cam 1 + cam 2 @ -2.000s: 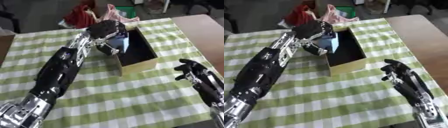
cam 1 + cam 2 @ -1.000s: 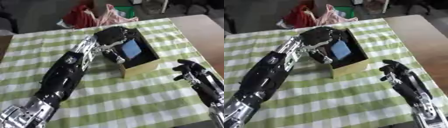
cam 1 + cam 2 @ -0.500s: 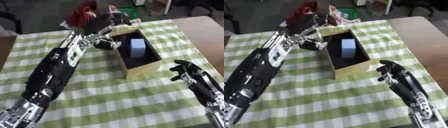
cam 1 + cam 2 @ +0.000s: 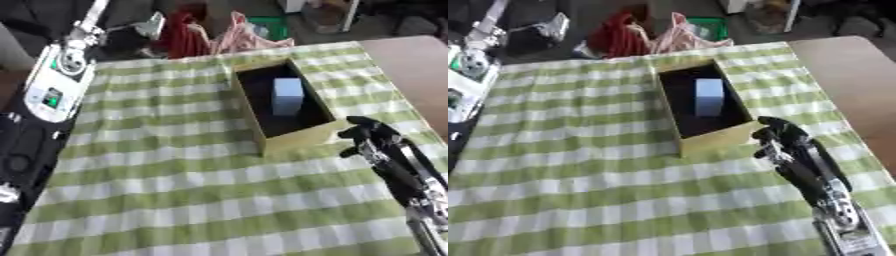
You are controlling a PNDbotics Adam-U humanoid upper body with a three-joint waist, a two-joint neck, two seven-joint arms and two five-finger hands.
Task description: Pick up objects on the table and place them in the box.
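A tan cardboard box [image 4: 296, 141] with a dark inside stands on the green-and-white checked cloth [image 4: 175, 175]. A pale blue block [image 4: 287, 95] lies inside it. My left arm [image 4: 52, 85] runs up the left edge, far from the box. Its hand [image 4: 150, 24] is a blurred grey shape beyond the cloth's far edge. My right hand [image 4: 778, 136] hangs at the box's near right corner with relaxed fingers, holding nothing; whether it touches the box wall I cannot tell.
A red bag [image 4: 185, 36] and a pink bag [image 4: 247, 38] sit just beyond the far edge, with something green [image 4: 273, 25] behind them. Bare brown tabletop [image 4: 411, 65] shows to the right of the cloth.
My left hand has pulled out of the box and swung up to the far left, leaving the blue block inside. My right hand has come closer to the box's corner.
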